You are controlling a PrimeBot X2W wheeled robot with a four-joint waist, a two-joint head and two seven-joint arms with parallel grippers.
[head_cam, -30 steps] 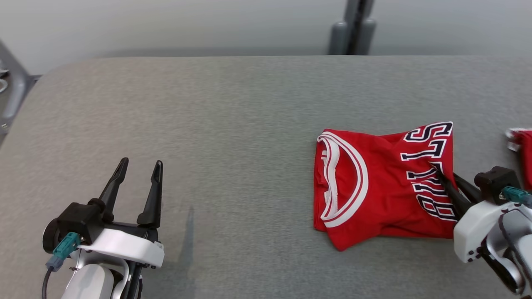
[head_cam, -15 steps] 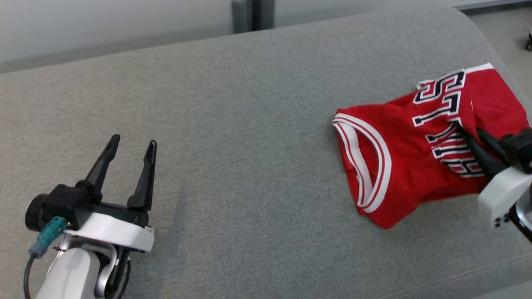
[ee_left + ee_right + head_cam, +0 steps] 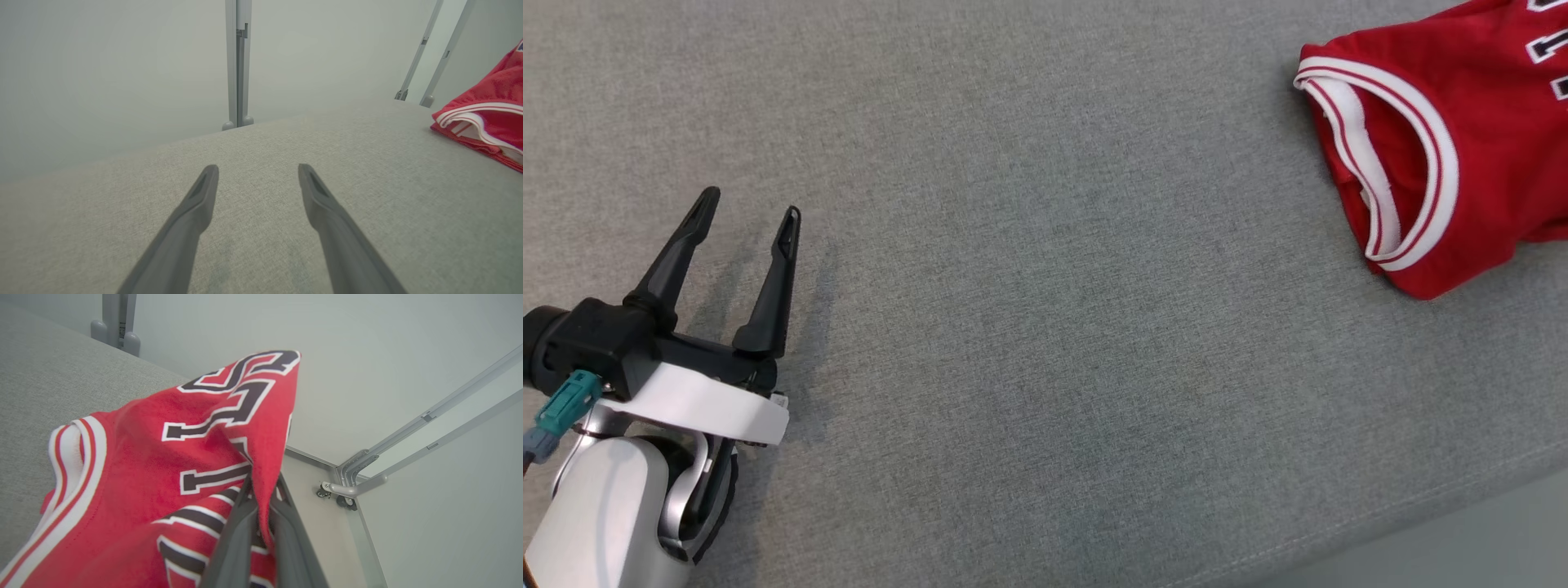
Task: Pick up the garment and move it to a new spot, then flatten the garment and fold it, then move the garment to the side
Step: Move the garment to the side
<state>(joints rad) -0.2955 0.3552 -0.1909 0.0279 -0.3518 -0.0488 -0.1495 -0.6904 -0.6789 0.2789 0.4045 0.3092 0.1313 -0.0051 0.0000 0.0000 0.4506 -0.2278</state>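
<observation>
Red jersey [image 3: 1462,122]: right end of bench [image 3: 1045,327], one fold clamped in right gripper [image 3: 263,486], seemingly raised. Left gripper [image 3: 747,204]: spread wide, empty.

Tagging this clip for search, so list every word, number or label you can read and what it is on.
"S": top letter of the dark, white-edged print on the red jersey, right wrist view.
"L", "L": the next two letters below it.
Rest of that word: creased, partly behind the right gripper, unreadable.
Head view: letter scraps at the frame corner, unreadable.
</observation>
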